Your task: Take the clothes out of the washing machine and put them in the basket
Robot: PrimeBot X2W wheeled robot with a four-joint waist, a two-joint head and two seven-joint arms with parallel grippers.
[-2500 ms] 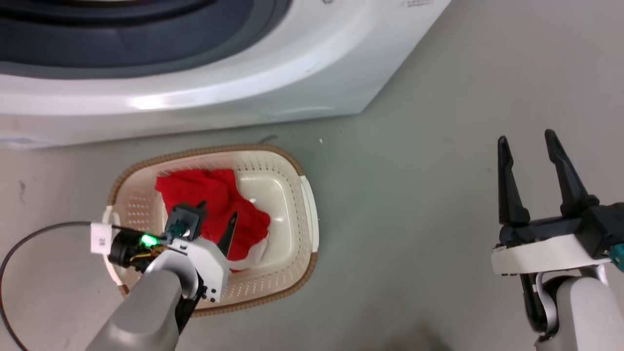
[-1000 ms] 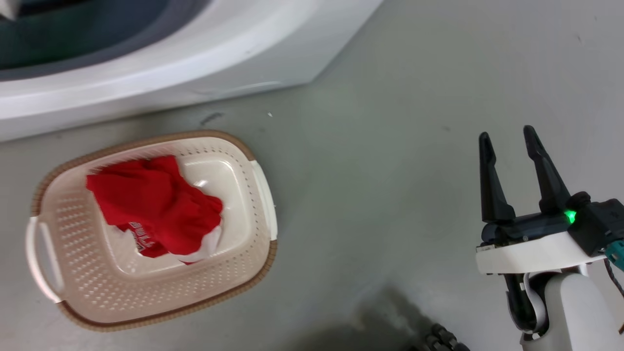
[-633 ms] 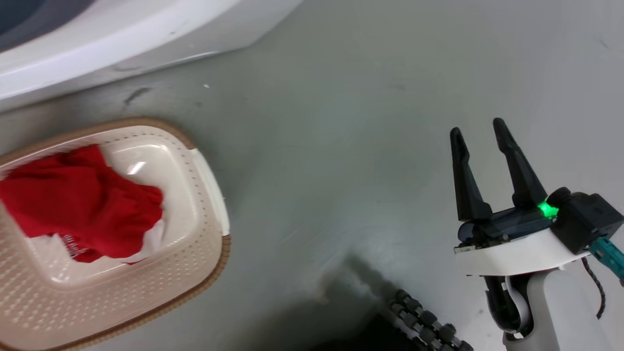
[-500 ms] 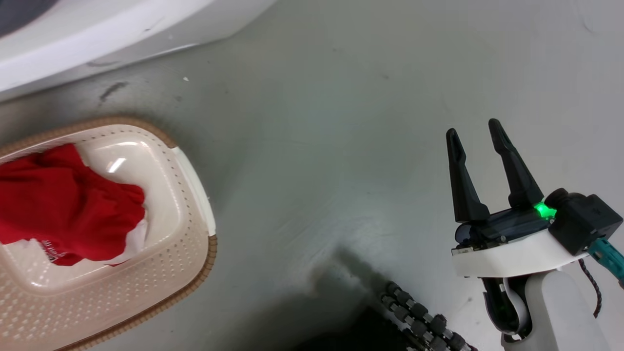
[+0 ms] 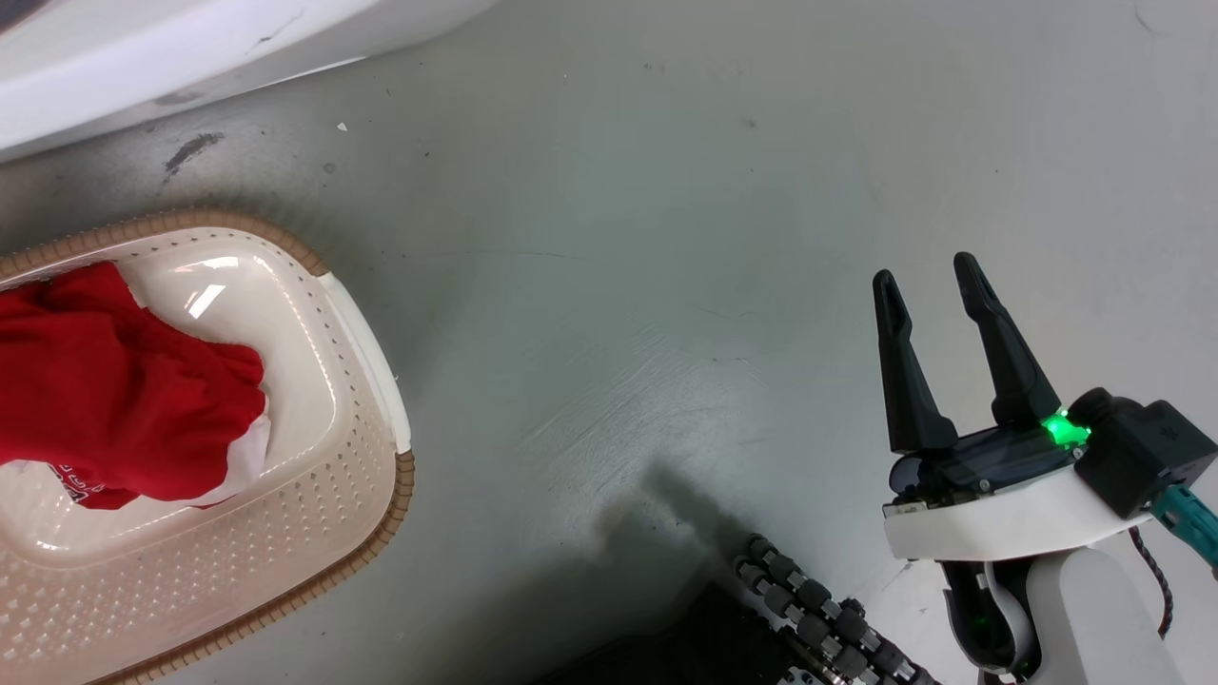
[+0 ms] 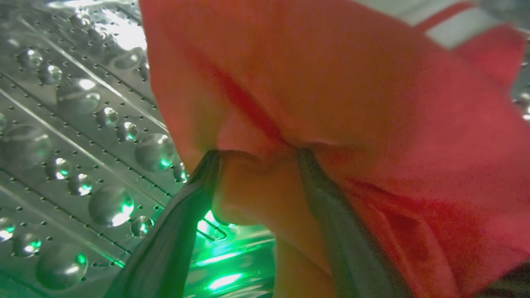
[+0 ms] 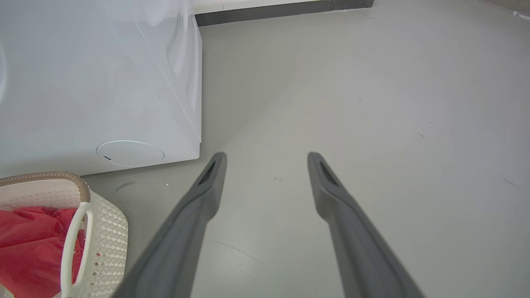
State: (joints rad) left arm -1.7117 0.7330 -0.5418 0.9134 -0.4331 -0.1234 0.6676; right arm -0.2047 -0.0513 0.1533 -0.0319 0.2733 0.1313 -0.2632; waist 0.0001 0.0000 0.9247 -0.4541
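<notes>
Grabbing stage: red cloth (image 6: 352,103) in the drum (image 6: 62,124) is straddled by the spread left gripper (image 6: 256,159), so a squeeze is needed next.

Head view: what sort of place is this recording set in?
Probably a laundry area: a large white washing machine, a cream perforated plastic basket holding red fabric clothes, on a bare grey floor.

The clothes (image 5: 114,400) are soft matt cloth, the basket (image 5: 357,495) glossy plastic, the drum (image 6: 62,124) shiny dimpled steel, the floor (image 5: 666,238) smooth.
</notes>
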